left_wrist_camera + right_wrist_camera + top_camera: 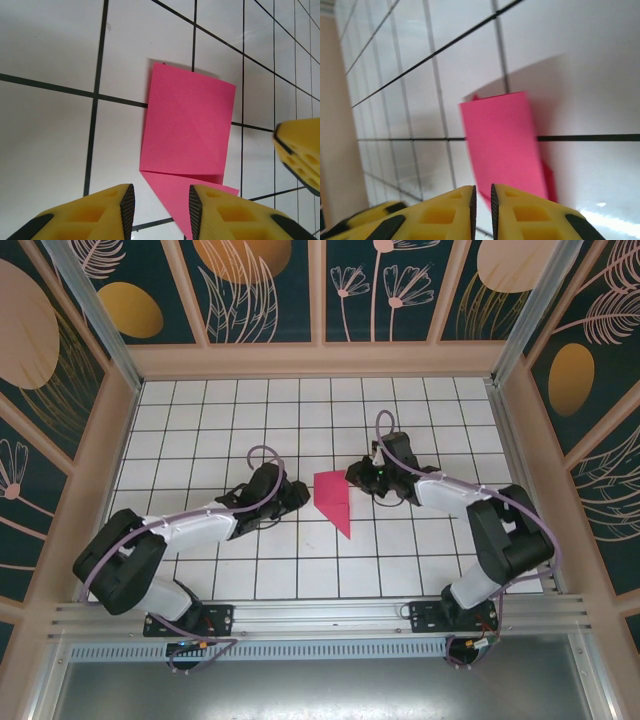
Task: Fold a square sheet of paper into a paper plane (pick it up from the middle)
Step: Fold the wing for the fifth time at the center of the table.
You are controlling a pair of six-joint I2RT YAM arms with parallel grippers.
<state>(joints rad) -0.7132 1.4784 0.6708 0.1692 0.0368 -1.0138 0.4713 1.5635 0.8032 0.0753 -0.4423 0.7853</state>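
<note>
Top external view first: a white bench (200, 420) ruled with black grid lines, boxed in by pale wooden framing and dark teal wall panels (260, 290) painted with orange discs and pale leaves and flowers. An aluminium rail (320, 615) runs along the near edge, where both arm bases are bolted. Right at the middle of the bench lies the magenta sheet of paper (332, 498), partly folded, with a point aimed at the near edge. The left end effector (300, 496) sits just beside its left side, and the right end effector (352, 478) is at its far right corner.

Over to the left wrist view: the sheet of paper (187, 130) lies flat on the glossy bench (45, 40) across a grid line, a diagonal crease running over its upper panel and a triangular flap below. The left end effector (161, 195) has its yellow fingers spread, nothing pinched, and the flap's tip lies on the bench under the gap. At the right edge one of the right arm's fingers (300, 150) is apart from the paper.

Right wrist view now: the right end effector (482, 192) is pressed almost together, a thin slit left, pinching nothing. The sheet of paper (502, 145) lies just ahead on the bench (580, 50), a broad shadow around it. The beige side wall (335, 125) rises at the left.
</note>
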